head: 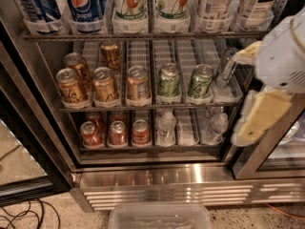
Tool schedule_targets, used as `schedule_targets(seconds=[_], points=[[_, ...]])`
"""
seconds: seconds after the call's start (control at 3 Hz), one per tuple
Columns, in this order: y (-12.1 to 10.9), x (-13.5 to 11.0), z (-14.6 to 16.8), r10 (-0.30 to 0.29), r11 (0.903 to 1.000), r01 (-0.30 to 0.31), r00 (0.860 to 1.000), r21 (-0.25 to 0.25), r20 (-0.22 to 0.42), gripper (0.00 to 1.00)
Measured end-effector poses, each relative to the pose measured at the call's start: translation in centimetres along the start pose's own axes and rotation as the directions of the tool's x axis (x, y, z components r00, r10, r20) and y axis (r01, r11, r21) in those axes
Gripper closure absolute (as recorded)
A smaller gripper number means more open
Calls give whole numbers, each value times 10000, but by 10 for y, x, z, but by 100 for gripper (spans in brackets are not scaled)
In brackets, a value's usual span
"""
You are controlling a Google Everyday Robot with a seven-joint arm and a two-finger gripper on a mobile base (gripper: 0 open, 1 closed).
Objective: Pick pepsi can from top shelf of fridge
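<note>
The fridge [162,175] stands open in the camera view. Its top shelf [143,35] runs along the upper edge. A blue pepsi can [83,4] with the round globe stands second from the left, and another blue can [35,4] is to its left. White-green 7UP cans [129,4] and white cans [214,4] follow to the right. My gripper [237,99] is at the right edge, in front of the middle rack's right end, below and far right of the pepsi can. Its cream fingers [259,118] are spread and hold nothing.
The middle rack holds gold-brown cans [105,85] and green cans [169,80]. The bottom rack holds red cans [116,132] and water bottles [167,128]. A clear plastic bin [159,216] sits on the floor in front. Cables [19,216] lie at the lower left. The black-framed door [19,142] stands at the left.
</note>
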State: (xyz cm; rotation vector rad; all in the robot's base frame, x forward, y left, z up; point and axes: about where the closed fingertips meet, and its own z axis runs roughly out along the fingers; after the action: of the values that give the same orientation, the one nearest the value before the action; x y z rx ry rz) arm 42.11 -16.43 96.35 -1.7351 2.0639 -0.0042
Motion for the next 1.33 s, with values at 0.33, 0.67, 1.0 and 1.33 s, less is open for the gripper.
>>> schedule_targets(seconds=[0.33, 0.67, 1.0, 1.33], points=[[29, -25, 39, 300, 9995, -279, 9874, -156, 1555, 0], [56, -44, 79, 688, 9976, -648, 9530, -232, 2949, 0], [75, -61, 111, 718, 9960, -872, 9068, 183, 4153, 0], [75, -77, 128, 776, 9820, -1552, 8509, 1074, 5196, 0]])
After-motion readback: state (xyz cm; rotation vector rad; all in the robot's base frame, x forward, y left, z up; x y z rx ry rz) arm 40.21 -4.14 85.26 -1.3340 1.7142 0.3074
